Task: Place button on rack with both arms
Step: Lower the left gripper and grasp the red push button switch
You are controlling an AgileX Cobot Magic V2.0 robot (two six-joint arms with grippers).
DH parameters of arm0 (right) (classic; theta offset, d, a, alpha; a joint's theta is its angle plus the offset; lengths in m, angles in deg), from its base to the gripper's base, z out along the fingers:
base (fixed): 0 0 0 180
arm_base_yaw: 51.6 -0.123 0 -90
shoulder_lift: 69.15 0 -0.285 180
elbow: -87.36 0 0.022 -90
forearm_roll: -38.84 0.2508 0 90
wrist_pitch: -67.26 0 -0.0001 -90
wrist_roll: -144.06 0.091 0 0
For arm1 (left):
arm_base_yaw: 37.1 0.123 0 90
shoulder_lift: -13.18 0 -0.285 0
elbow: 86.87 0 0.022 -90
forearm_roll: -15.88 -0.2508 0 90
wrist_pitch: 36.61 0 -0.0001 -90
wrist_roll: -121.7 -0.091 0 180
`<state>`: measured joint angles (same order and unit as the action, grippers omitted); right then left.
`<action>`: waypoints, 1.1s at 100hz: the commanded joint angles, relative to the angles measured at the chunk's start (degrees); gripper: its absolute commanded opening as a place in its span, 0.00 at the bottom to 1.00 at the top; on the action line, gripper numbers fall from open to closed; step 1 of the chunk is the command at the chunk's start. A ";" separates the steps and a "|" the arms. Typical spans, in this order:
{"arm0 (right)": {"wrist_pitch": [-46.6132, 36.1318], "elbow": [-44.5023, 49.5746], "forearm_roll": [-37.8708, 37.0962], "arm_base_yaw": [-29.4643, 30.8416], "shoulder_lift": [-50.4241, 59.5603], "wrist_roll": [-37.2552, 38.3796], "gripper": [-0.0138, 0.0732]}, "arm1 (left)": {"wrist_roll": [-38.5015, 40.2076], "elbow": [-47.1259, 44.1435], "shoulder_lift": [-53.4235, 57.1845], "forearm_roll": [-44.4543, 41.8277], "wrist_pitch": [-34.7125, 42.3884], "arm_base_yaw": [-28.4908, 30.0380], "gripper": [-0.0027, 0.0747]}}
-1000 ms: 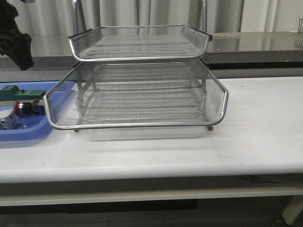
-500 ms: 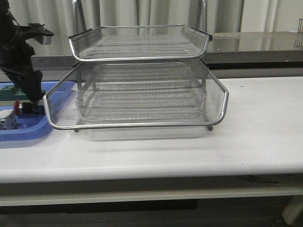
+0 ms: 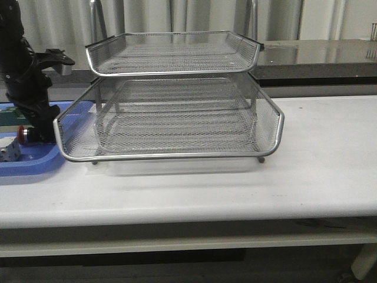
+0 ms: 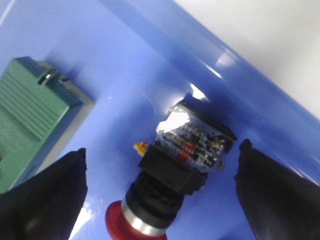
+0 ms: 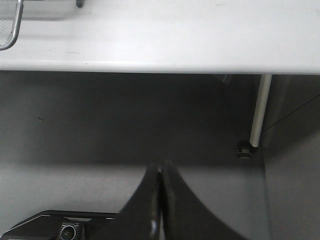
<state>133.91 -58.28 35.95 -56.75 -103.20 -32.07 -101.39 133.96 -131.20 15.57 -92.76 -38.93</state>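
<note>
The button (image 4: 172, 172) lies on its side in the blue tray (image 4: 125, 65), red head pointing left, between the open fingers of my left gripper (image 4: 162, 175); the fingers do not touch it. In the front view my left gripper (image 3: 36, 131) is down in the blue tray (image 3: 29, 165) at far left, and only the button's red head (image 3: 22, 134) shows beside it. The silver mesh rack (image 3: 177, 112) stands mid-table. My right gripper (image 5: 160, 172) is shut and empty, above and beyond the table's front edge, out of the front view.
A green rectangular block (image 4: 30, 115) lies in the blue tray next to the button. A white cube-like part (image 3: 9, 152) sits at the tray's front. The rack's lower rim (image 3: 65, 127) is close to my left arm. A table leg (image 5: 260, 110) shows under the table.
My left arm came down from the upper left into the blue tray and now straddles the button with open fingers. The button and rack have not moved.
</note>
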 commanded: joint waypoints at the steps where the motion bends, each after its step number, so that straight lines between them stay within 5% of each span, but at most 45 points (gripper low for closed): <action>1: -2.91 -1.75 -0.65 0.03 -0.19 -0.12 0.08 | -0.29 1.96 3.39 0.31 1.30 -0.10 0.79; 51: -2.91 -1.75 -0.65 0.03 -0.19 -0.12 0.08 | -0.43 1.96 1.73 0.31 1.21 -0.10 0.76; 83: -2.91 -1.75 -0.65 0.03 -0.19 -0.12 0.08 | -0.43 4.12 1.73 0.31 -0.90 -0.10 0.20; 98: -2.91 -1.75 -0.65 0.03 -0.19 -0.12 0.08 | -0.43 7.13 1.73 0.31 -3.74 -0.10 0.04; 110: -2.91 -1.75 -0.65 0.03 -0.19 -0.12 0.08 | -0.43 11.14 1.73 0.31 -8.34 0.02 0.01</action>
<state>133.91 -58.28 35.95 -56.75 -103.20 -32.07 -101.97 140.86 -133.16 15.57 -99.28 -38.93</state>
